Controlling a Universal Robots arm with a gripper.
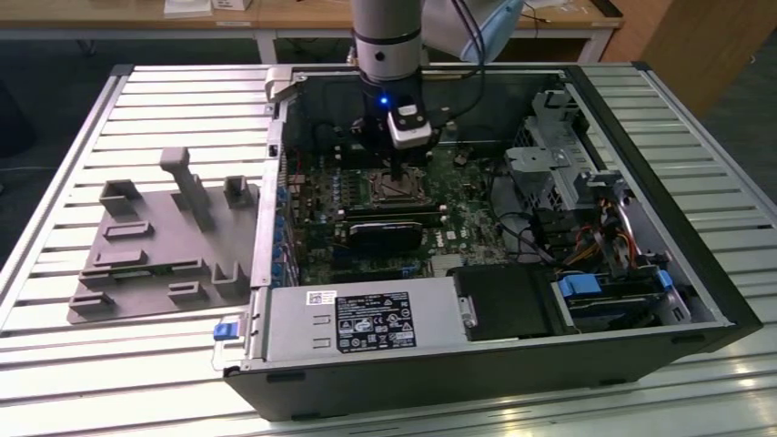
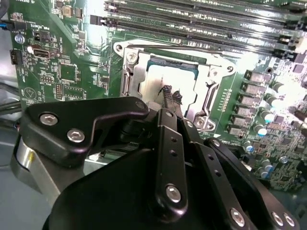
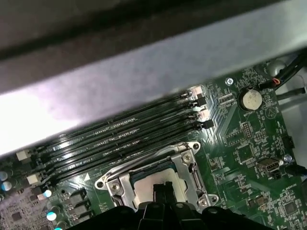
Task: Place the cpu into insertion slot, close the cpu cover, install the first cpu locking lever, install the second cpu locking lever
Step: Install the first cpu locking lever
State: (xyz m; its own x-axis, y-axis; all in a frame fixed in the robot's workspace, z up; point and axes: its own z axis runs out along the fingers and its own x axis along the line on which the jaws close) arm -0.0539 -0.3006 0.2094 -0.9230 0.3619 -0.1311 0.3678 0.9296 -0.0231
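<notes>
Your open computer case (image 1: 631, 300) lies on the slatted tabletop (image 1: 73, 364), grey fixture block (image 1: 158, 246) beside it. Memory slots (image 2: 192, 26) flank the insertion slot (image 2: 144, 72); cpu (image 2: 172, 76) seated, cpu cover (image 2: 204, 79) down. Arm vertical; end effector (image 2: 171, 98) narrowed, fingertips (image 2: 168, 93) together just above the cpu.

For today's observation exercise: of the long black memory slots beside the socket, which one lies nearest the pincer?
The memory slot running directly along the silvery cpu cover, nearest the pincer; the other slots lie farther off.
</notes>
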